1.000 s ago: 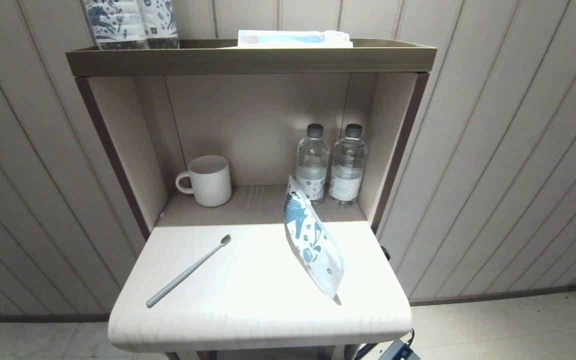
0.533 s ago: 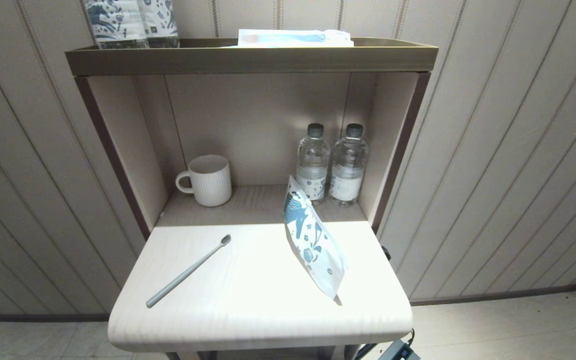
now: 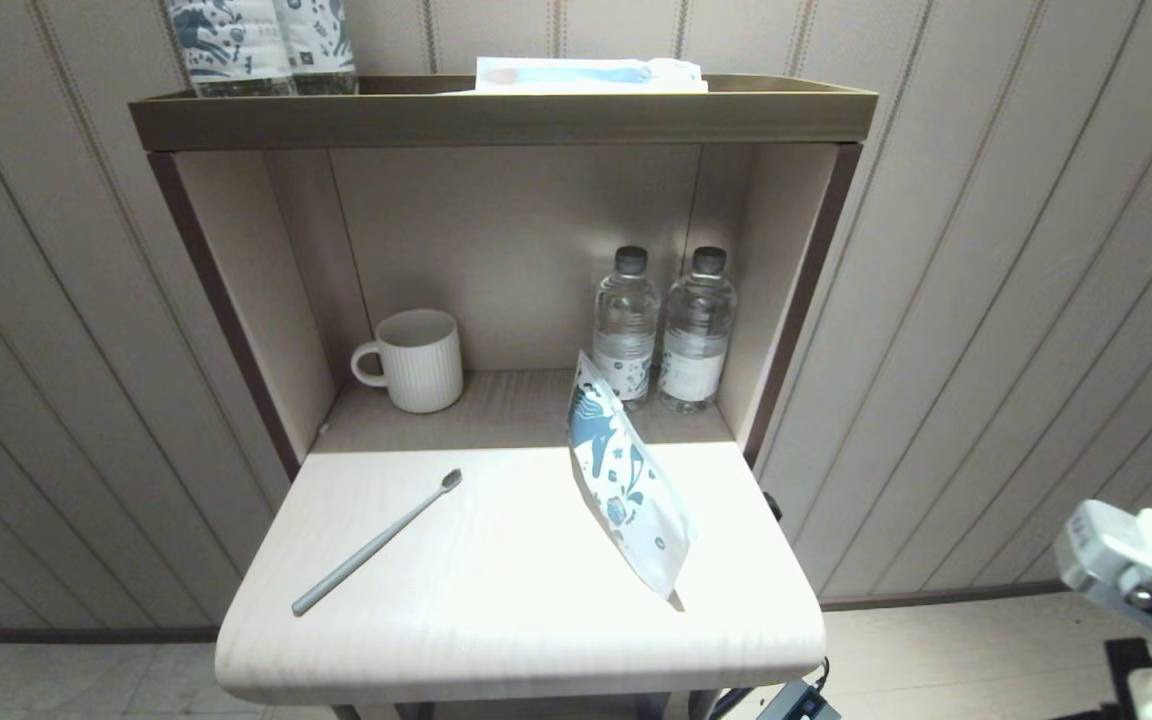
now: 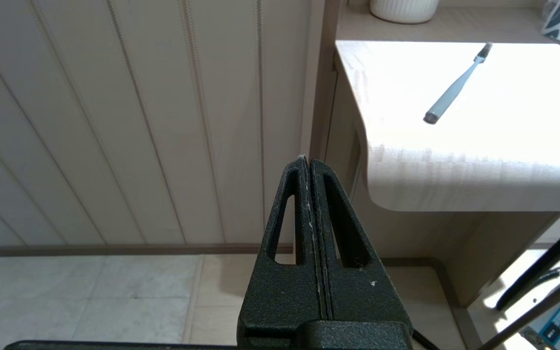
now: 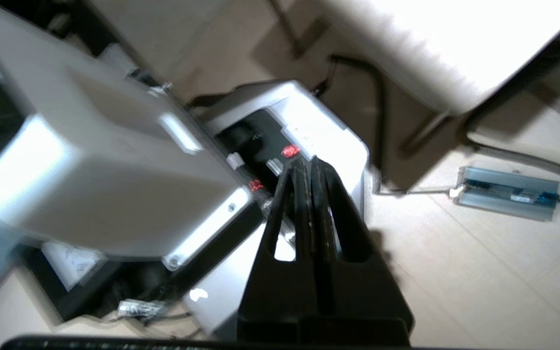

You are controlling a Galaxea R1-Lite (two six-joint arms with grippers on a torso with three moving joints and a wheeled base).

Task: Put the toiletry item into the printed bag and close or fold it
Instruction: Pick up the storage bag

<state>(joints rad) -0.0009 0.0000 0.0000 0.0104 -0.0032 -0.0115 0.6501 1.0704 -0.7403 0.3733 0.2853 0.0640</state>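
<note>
My right pincer (image 5: 304, 167) has its jaws pressed together on nothing and hangs low beside the robot's own base, pointing at the floor, below and to the right of the tabletop (image 3: 516, 640); in the head view only the arm's pale wrist shows, at the lower right corner. My left pincer (image 4: 307, 163) is likewise closed and empty, parked low off the tabletop's left front corner. The toothbrush (image 3: 376, 542) lies flat on the left half of the tabletop, bristle head toward the shelf, handle end near the front edge. The printed bag (image 3: 628, 480) stands on edge toward the right, well apart from the brush. My worries: the bag is balanced on a thin edge, so I judge a brush from an arm coming up on the right would topple it or shove it into the water bottles (image 3: 661, 330) just behind. The brush is slim and lies flush, so a closing pinch could skid it or roll it off the front edge. With shut jaws I can grasp nothing; they must open before any descent. I cannot tell where the bag's mouth is, so insertion may fail.
</note>
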